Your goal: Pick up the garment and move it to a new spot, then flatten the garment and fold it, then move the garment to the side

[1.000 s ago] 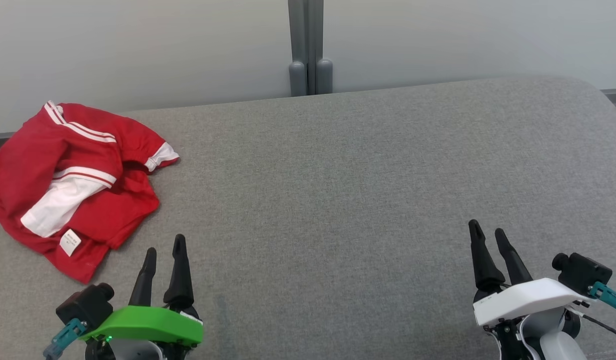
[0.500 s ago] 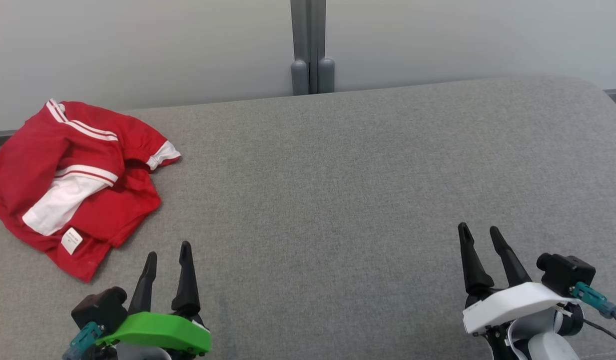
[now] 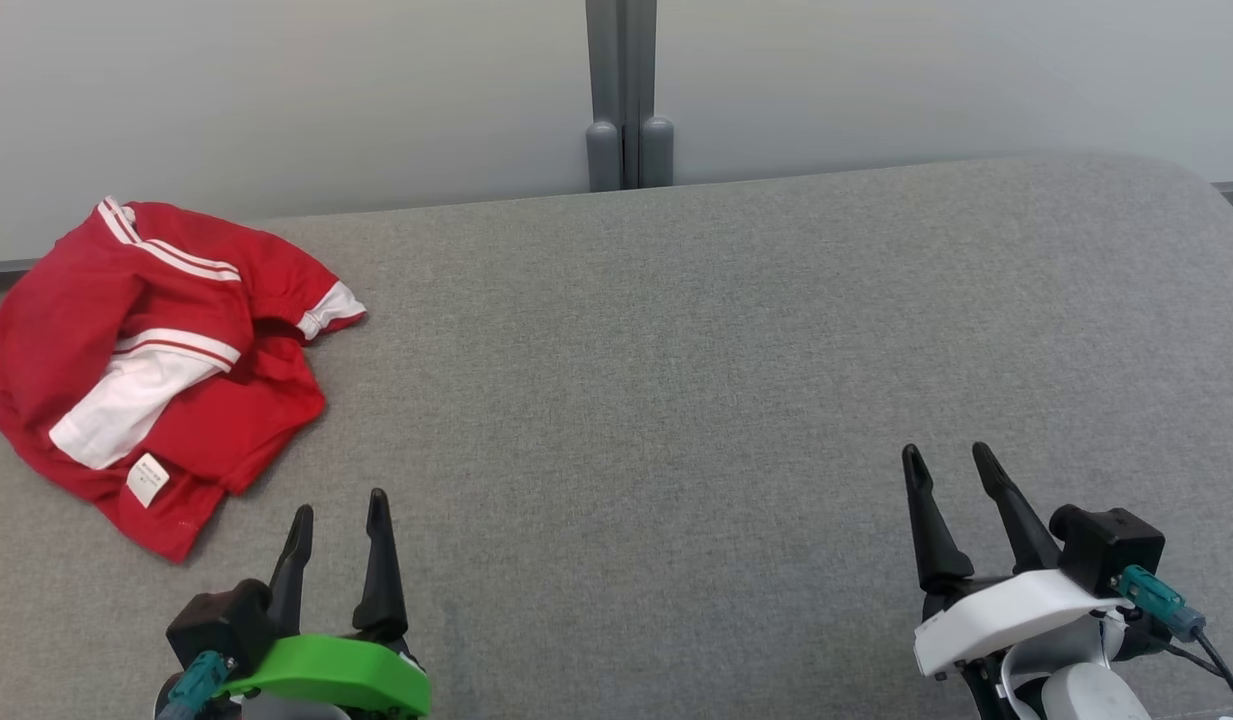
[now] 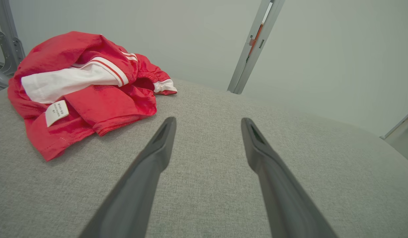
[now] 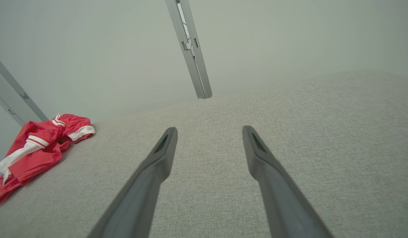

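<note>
The red garment (image 3: 156,360) with white stripes lies crumpled at the far left corner of the grey fabric surface (image 3: 676,350). It has the same folds as a second ago. It sits a shade further right in the head view, as does the grey post (image 3: 629,95) behind, so the camera has turned a little. A white label (image 3: 146,480) shows on its near hem.

The left gripper (image 3: 339,502) has sunk lower in the head view and drifted right. It stays near the garment's near edge without touching it. The right gripper (image 3: 945,450) has slid left, well apart from the cloth. Both stand wide apart and hold nothing, as before.

There is one garment, one label and two grippers, each with two dark fingers. The head view shows one post, and the right wrist view shows a second post (image 5: 15,92) beyond the garment.

The garment's left side reaches the surface's left edge, and its top comes up to the far edge by the wall. The far right corner of the surface is rounded. From the garment's right side across to that corner the fabric is bare. So is the stretch between the two grippers, seen plainly ahead of the left gripper (image 4: 208,119) and the right gripper (image 5: 208,128).
</note>
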Robot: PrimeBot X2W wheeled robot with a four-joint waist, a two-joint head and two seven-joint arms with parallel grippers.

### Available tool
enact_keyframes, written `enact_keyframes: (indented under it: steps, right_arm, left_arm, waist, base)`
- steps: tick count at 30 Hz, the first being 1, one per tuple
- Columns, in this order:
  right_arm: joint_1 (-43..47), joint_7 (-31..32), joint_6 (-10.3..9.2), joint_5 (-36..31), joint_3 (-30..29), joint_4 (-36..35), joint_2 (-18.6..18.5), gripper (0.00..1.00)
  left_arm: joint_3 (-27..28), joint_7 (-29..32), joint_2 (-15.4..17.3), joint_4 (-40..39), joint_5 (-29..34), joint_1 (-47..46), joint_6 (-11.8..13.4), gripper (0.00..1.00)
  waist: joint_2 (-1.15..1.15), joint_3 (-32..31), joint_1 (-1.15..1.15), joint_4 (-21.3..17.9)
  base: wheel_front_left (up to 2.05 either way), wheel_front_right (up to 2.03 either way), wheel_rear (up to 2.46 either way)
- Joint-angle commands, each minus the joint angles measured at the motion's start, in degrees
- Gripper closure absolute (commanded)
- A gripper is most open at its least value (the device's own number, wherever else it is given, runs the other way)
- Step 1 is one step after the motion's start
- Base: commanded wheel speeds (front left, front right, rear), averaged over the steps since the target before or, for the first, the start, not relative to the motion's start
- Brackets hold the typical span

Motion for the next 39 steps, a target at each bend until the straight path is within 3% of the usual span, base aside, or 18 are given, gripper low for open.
enact_keyframes:
  steps: [1,39]
  right_arm:
    - [0.1,-0.54,0.01,-1.7,0.25,-0.6,-0.31,0.0]
    - [1.22,-4.72,0.01,-17.17,1.05,0.45,-0.41,0.0]
  left_arm:
    - [-0.03,-0.51,0.46,-0.17,1.58,0.38,0.3,0.0]
    - [-1.64,-4.7,0.59,1.93,13.73,1.82,1.6,0.0]
  waist:
    - [0.0,-0.03,0.0,0.03]
    - [0.0,-0.61,0.0,0.45]
  base:
    - [0.0,0.0,0.0]
    - [0.0,0.0,0.0]
